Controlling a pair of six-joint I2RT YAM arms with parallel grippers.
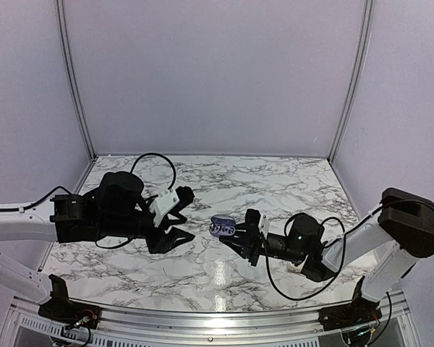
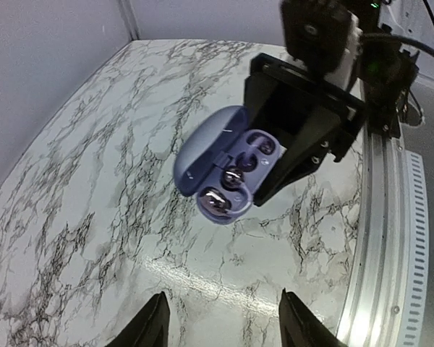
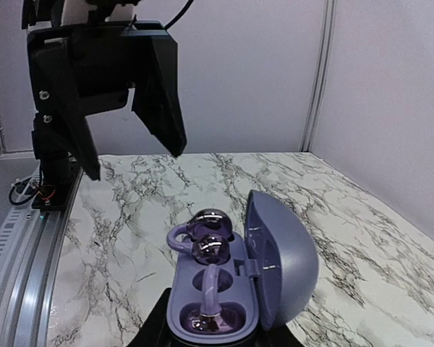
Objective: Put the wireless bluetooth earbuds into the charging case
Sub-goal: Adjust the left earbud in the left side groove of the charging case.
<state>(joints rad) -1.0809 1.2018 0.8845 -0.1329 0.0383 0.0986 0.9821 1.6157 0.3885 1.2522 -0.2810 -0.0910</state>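
Open charging case (image 3: 239, 278) faces spread left fingers (image 3: 160, 94) above marble table (image 3: 119, 238).

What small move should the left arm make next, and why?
Probably bring the open, empty left pincer over to the charging case, which the right pincer holds open, and press the far earbud down. From the right wrist view it seems to ride above the case's rim, while the near earbud looks seated. Closing the case would come after.
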